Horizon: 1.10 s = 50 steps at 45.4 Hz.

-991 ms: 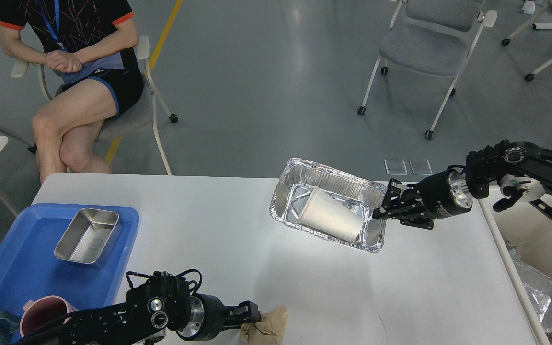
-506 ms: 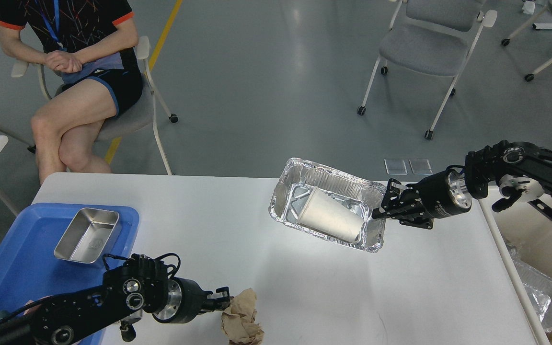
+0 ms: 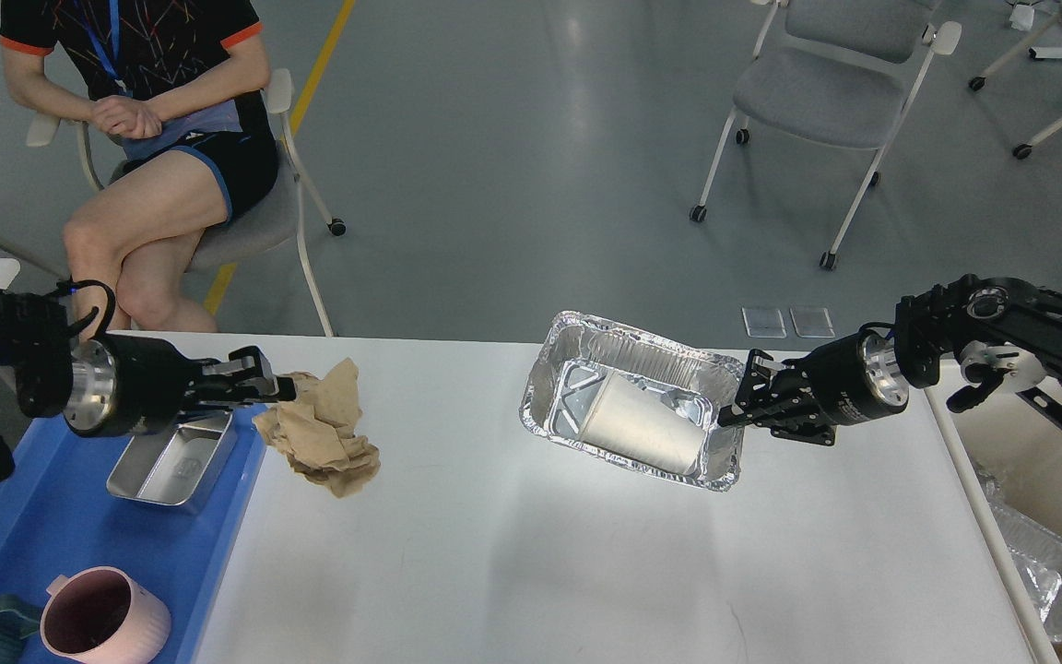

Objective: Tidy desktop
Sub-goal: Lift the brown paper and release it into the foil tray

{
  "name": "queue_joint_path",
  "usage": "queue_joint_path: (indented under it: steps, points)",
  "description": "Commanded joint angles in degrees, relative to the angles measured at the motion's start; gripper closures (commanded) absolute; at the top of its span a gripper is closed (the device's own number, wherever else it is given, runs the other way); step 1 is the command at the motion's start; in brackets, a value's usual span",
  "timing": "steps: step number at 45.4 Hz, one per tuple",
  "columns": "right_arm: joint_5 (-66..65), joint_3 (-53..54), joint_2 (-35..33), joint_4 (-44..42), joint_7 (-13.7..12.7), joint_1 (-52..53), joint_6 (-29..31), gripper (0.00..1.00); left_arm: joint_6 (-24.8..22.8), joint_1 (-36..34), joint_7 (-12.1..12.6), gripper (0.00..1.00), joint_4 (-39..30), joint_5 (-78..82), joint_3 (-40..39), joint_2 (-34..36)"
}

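Head view, mid-tidy: left gripper [image 3: 277, 387] pinching crumpled brown paper [image 3: 321, 432] above desktop [image 3: 531, 553], right gripper [image 3: 736, 410] clamped on foil tray [image 3: 632, 401] holding paper cup [image 3: 642, 429], both apparently awaiting disposal.

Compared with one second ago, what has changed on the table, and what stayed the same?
The left hand, shut on the crumpled brown paper, carried it from the near edge of the desktop up and to the left, beside the blue tray. The right hand kept its grip on the rim of the foil tray, with the paper cup lying inside it.
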Motion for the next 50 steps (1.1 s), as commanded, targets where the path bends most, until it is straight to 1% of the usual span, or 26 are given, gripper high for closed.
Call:
queue_joint_path:
  steps: [1,6,13,18,23,27,32,36,41,47,50]
  points:
    - [-0.1,0.1,0.5,0.0,-0.1,0.0,-0.6,1.00,-2.9,-4.0,-0.1,1.00,0.0,-5.4,-5.1,3.8]
    - [-0.1,0.1,0.5,0.0,-0.1,0.0,-0.6,1.00,-5.3,-7.4,-0.3,1.00,0.2,-10.8,-8.2,7.6]
    - [-0.1,0.1,0.5,0.1,-0.1,0.2,-0.6,1.00,-6.3,-12.4,-0.3,1.00,0.4,-14.1,-9.1,10.4]
    - [-0.1,0.1,0.6,0.2,-0.1,0.2,-0.6,1.00,-6.2,-15.1,-0.3,1.00,0.7,-14.3,-8.5,9.6]
    - [-0.1,0.2,0.6,0.4,-0.1,0.3,-0.7,1.00,-5.4,-15.9,-0.1,1.00,1.6,-14.1,-7.8,7.4]
    - [0.0,0.2,0.6,0.6,-0.1,0.5,-0.8,1.00,-5.3,-17.0,0.2,1.00,2.6,-13.0,-6.4,0.5]
    - [0.0,0.8,0.6,1.6,-0.1,0.8,-0.8,1.00,-4.8,-21.0,0.2,1.00,4.9,-8.2,-2.7,-8.8]
    - [0.0,1.1,0.6,1.7,-0.2,0.7,-1.0,1.00,-3.9,-23.8,0.1,1.00,9.3,-5.9,0.1,-16.7]
    - [0.0,1.2,0.5,1.9,-0.1,0.8,-1.2,1.00,-3.5,-26.4,0.0,1.00,16.5,-3.5,3.0,-25.9]
    - [0.0,1.4,0.5,2.1,-0.1,0.7,-1.2,1.00,-2.5,-26.1,-0.2,1.00,23.4,1.2,3.8,-35.9]
    - [0.0,1.7,0.4,2.1,-0.1,0.7,-1.2,1.00,-1.5,-25.4,-0.3,1.00,25.7,3.2,3.8,-39.5]
